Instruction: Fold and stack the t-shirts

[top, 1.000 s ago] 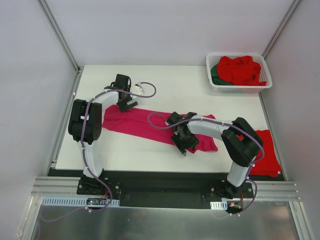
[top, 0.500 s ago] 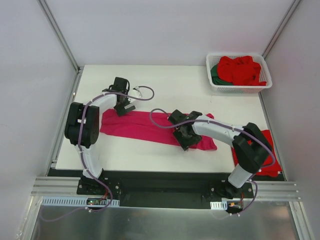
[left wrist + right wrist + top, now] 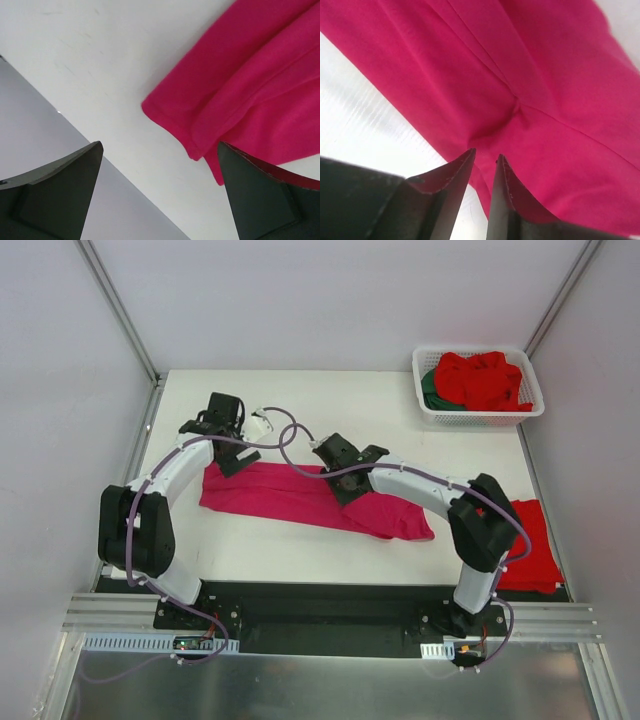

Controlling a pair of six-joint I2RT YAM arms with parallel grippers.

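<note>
Sitting far rt: basket (image 3: pixel 431 408) w/ tees (image 3: pixel 485 382)

matt cloth t-shirt (image 3: pixel 270 495), smooth white table (image 3: pixel 350 420)

A magenta-pink t-shirt (image 3: pixel 270 495) lies across the middle of the white table (image 3: pixel 380 420). At the near right corner sits a bright red t-shirt (image 3: pixel 540 540). In the far right corner, a white slotted basket (image 3: pixel 480 418) shows more bright red shirts (image 3: pixel 485 380) over a dark green shirt (image 3: pixel 430 388). The left arm (image 3: pixel 175 470) and right arm (image 3: pixel 420 485) are white with black joints, trailing purple cables (image 3: pixel 283 423).
</note>
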